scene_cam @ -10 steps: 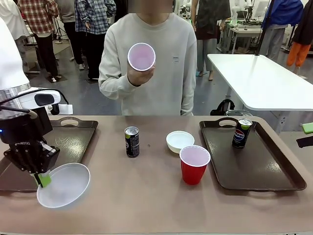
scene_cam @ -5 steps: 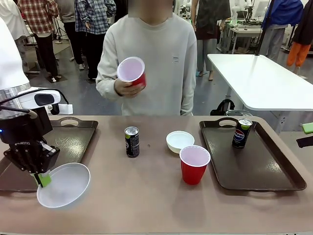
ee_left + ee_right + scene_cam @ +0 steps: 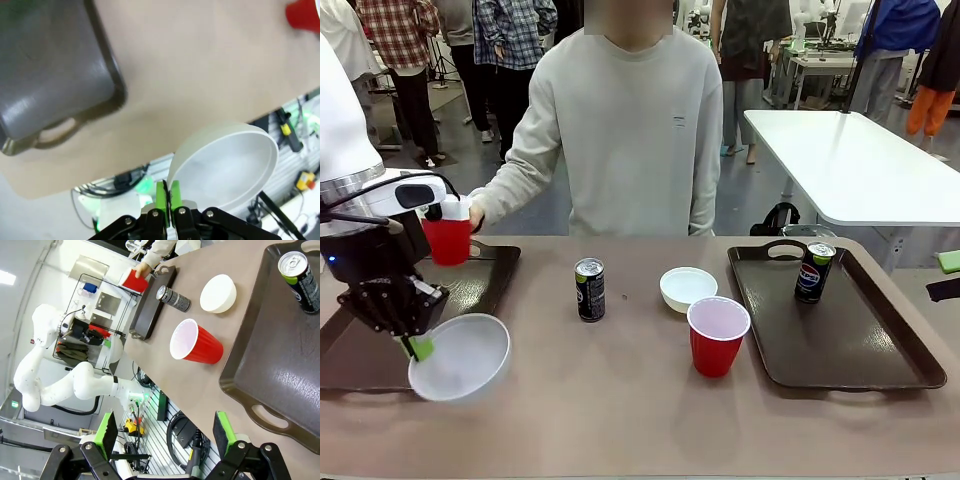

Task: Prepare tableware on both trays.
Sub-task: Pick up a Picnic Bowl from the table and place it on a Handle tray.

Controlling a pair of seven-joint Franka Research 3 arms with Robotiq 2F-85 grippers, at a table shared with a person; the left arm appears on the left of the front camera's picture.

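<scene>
My left gripper (image 3: pixel 415 345) is shut on the rim of a white bowl (image 3: pixel 460 357), tilted above the left tray's (image 3: pixel 485 285) near right corner. In the left wrist view the green pads (image 3: pixel 168 192) pinch the bowl (image 3: pixel 230 165) beside that tray (image 3: pixel 50 75). A person's hand holds a red cup (image 3: pixel 447 240) over the tray's far part. A dark can (image 3: pixel 589 289), a small white bowl (image 3: pixel 688 288) and a second red cup (image 3: pixel 717 336) stand mid-table. The Pepsi can (image 3: pixel 813 272) stands on the right tray (image 3: pixel 840 330). My right gripper (image 3: pixel 165 440) hangs open above that tray (image 3: pixel 280 365).
The person stands at the far side of the table, one arm stretched toward the left tray. A white table (image 3: pixel 860 160) stands behind on the right. Bare tabletop (image 3: pixel 620 400) stretches along the near edge between the trays.
The person has brought the red cup down from chest height to the left tray. My left gripper has moved the white bowl a little to the right.
</scene>
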